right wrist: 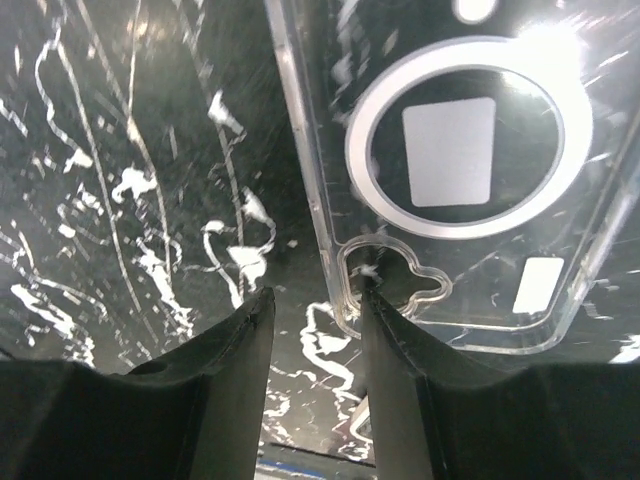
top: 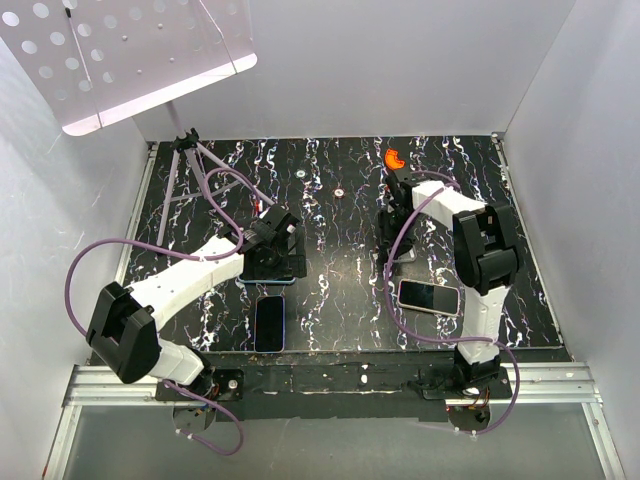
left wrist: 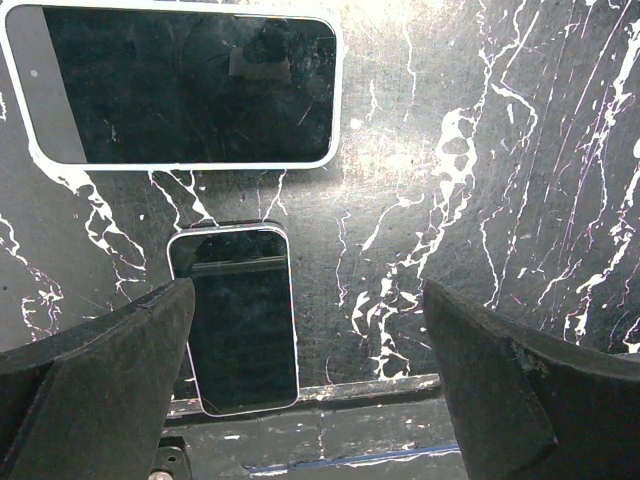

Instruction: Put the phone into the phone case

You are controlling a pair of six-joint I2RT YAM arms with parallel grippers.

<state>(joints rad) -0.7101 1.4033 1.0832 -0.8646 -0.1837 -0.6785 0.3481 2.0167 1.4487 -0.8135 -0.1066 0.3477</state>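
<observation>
Black white-veined tabletop point(top: 340, 270) with clear phone case point(right wrist: 460, 200), plain white walls point(top: 400, 70) around.

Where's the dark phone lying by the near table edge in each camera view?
Top external: the dark phone lies left of centre, its end at the near table edge.
Left wrist: the dark phone sits lower left, its bottom end at the near table edge.
Right wrist: not in it.
Shared landmark: that edge, seen in the top and left wrist views.

Clear phone case point(right wrist: 480, 270), black phone point(left wrist: 243, 318) face-up
</observation>
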